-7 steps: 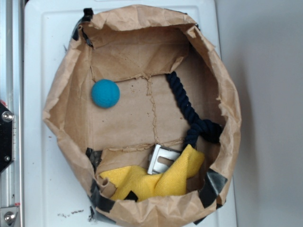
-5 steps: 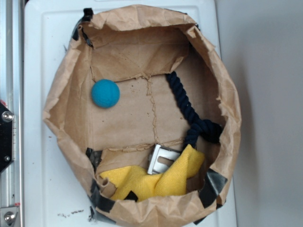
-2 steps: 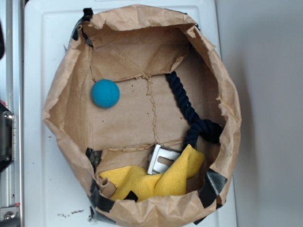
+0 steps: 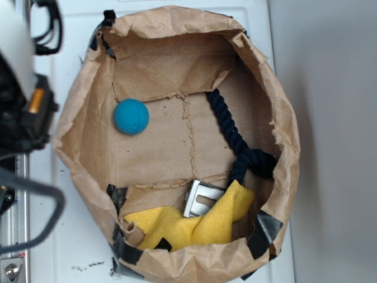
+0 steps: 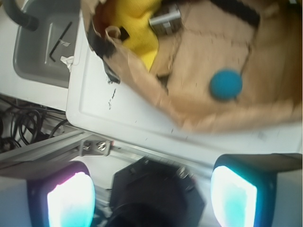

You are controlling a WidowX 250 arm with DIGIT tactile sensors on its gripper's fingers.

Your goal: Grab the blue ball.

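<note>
Gripper (image 5: 151,198) agape wrist-only, blue ball (image 4: 131,116) apart

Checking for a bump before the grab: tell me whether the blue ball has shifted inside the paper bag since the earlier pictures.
No. The blue ball lies at the same spot on the paper bag floor, just below and left of the torn flap edge.

A brown paper bag (image 4: 82,118) with rolled-down walls lies open on a white surface (image 4: 53,35), and the blue ball (image 4: 131,116) rests on its floor at the left of the middle, apart from everything else. A dark navy rope (image 4: 232,132) runs down the right side to a knot, and at the bottom a yellow cloth (image 4: 188,224) partly covers a metal piece (image 4: 200,197). A blurred dark part of the robot arm (image 4: 23,112) enters at the left edge, outside the bag.
</note>
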